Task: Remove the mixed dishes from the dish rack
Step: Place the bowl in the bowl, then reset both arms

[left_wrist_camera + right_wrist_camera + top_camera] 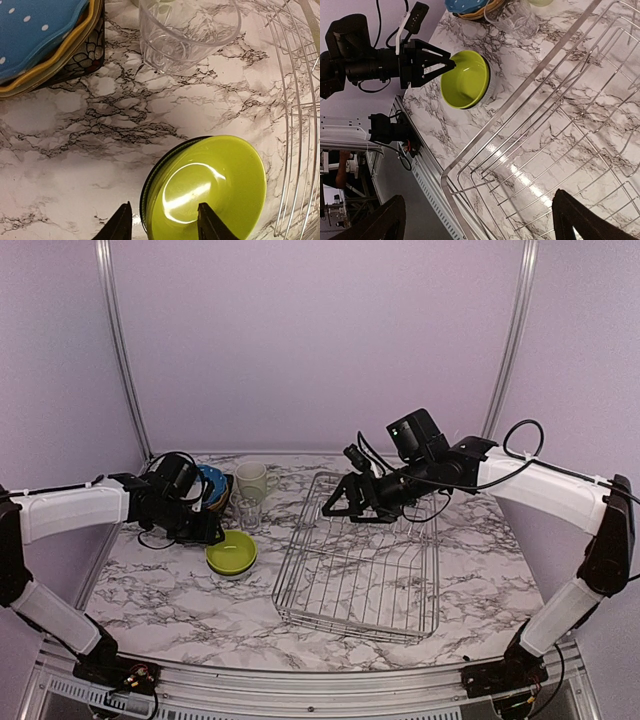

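The silver wire dish rack (360,560) lies mid-table with no dishes in it. The lime-green bowl (232,553) sits on the table left of the rack, with a second rim showing under it. My left gripper (217,531) is open and empty. In the left wrist view it (165,222) hovers just above the bowl's (215,185) near edge. The blue dotted plate tops a plate stack (212,485) at the back left, next to the pale green mug (252,480) and the clear glass (249,512). My right gripper (337,504) is open and empty over the rack's far end (560,100).
The glass (185,35) and the plate stack (35,35) stand just beyond the bowl, and the rack's edge (300,125) is to its right. Purple walls enclose the table. The table's front edge runs near the rack's corner (445,180).
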### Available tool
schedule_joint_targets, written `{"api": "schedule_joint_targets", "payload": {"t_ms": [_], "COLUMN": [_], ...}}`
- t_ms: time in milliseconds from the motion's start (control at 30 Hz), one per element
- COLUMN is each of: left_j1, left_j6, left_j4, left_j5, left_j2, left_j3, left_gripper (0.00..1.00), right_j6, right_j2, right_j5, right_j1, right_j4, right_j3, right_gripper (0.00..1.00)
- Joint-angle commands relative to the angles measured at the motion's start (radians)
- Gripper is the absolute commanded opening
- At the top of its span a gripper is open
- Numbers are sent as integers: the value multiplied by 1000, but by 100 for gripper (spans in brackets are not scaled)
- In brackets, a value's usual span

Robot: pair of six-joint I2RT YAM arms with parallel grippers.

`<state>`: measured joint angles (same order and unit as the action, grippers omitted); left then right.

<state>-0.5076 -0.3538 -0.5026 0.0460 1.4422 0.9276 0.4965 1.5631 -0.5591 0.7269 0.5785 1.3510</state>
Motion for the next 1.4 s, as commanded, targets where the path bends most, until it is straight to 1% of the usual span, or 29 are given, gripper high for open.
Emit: {"api": "schedule_joint_targets", "payload": {"t_ms": [0, 100, 133, 267, 400, 500, 600, 700, 800, 900, 1033, 1233, 1367], "left_j1": [7, 7, 7, 10, 14, 20, 36, 46, 48, 49, 48, 48, 48], "left_j6": [68, 118, 135, 178, 186, 157, 94, 41, 50, 58, 17, -30, -30], "left_j4": [-21, -34, -42, -64, -83, -65, -40, -71, -97, -114, -138, -134, -133], "left_j5": [71, 83, 84, 79, 57, 14, -22, -80, -97, -137, -190, -211, -210], "left_j2": [-43, -70, -79, -109, -129, -155, -182, -181, -178, -175, -151, -115, -99], "left_j3": [69, 113, 133, 209, 288, 329, 370, 446, 491, 499, 495, 467, 462], "left_gripper": [63, 97, 99, 99, 99, 99, 99, 99, 99, 99, 99, 99, 99], "right_j6": [-16, -25, -28, -44, -66, -75, -74, -68, -64, -62, -57, -3, 24], "right_j2": [-22, -22, -22, -25, -28, -36, -55, -80, -106, -128, -148, -179, -176], "right_j5": [30, 39, 41, 52, 57, 62, 58, 45, 37, 30, 38, 50, 54], "right_j1": [0, -3, -6, -18, -37, -60, -92, -132, -183, -225, -260, -266, -267], "right_j4": [3, 5, 5, 4, 6, -3, -28, -69, -100, -128, -147, -257, -279], "right_j3": [21, 29, 31, 48, 72, 88, 88, 78, 65, 40, 1, -91, -105], "right_gripper": [98, 98, 98, 98, 98, 98, 98, 98, 98, 98, 98, 98, 98]}}
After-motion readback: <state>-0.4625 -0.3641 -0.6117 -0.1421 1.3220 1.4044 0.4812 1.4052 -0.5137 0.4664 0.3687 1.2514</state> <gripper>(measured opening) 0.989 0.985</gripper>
